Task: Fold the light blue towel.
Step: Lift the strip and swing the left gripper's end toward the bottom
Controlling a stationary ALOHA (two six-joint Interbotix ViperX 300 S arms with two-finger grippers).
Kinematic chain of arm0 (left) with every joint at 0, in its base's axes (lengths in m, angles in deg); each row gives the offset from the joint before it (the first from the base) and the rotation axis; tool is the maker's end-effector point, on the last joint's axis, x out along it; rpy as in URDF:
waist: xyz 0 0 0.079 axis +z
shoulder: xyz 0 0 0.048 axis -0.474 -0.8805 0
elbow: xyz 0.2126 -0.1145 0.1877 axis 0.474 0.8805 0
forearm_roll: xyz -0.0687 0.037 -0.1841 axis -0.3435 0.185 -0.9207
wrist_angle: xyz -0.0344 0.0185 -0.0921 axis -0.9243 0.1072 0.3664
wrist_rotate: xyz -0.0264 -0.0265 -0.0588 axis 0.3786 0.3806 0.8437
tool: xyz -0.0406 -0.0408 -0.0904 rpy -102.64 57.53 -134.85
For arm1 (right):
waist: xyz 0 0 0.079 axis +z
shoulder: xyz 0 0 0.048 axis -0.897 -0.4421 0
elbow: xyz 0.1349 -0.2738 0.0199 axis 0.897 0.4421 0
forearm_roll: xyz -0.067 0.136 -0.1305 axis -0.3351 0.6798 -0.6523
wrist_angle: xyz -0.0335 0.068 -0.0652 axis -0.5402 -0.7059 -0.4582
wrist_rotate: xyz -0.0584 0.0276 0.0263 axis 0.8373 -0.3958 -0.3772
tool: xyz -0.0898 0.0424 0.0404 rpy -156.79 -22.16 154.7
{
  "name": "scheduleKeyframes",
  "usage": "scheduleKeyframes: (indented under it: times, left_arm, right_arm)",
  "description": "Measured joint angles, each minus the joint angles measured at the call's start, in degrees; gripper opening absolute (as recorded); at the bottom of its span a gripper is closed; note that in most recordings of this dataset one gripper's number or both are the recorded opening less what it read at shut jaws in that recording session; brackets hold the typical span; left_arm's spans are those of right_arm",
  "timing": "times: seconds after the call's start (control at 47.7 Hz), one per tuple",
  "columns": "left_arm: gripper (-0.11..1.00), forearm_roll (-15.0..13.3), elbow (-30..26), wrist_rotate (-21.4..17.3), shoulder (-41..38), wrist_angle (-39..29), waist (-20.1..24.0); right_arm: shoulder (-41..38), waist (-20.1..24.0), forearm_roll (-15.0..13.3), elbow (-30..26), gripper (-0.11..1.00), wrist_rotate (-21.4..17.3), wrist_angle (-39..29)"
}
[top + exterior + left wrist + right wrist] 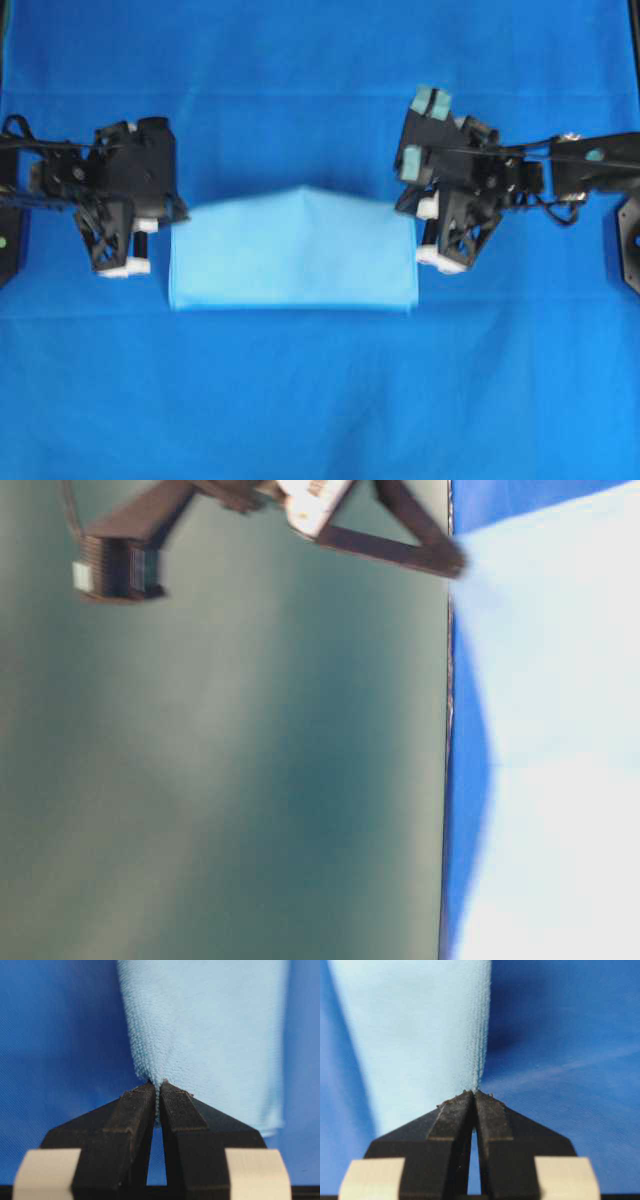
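The light blue towel (292, 250) is held up by its far corners over the middle of the table as a wide folded rectangle, its far edge rising to a peak at the centre. My left gripper (176, 214) is at the towel's far left corner. In the left wrist view its tips (158, 1085) are shut on a pinch of the towel (210, 1035). My right gripper (412, 210) is at the far right corner. Its tips (473, 1093) are shut on the hemmed edge of the towel (420, 1030).
A darker royal-blue tablecloth (320, 400) covers the whole table under the towel. The table-level view is turned sideways and blurred: a dark arm part (390, 545), the pale towel (560, 730) and a strip of tablecloth (470, 770) show.
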Motion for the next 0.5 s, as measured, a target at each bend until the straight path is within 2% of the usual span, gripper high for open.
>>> scheduleKeyframes:
  times: [0.231, 0.503]
  left_arm:
    - [0.03, 0.0, -1.1, 0.0, 7.5, -1.1, 0.0]
    - [0.03, 0.0, -1.1, 0.2, 10.1, -1.1, 0.0]
  right_arm:
    - [7.0, 0.4, -0.1, -0.5, 0.01, 0.0, -3.6]
    - [10.5, 0.7, -0.1, -0.5, 0.01, -0.1, -4.0]
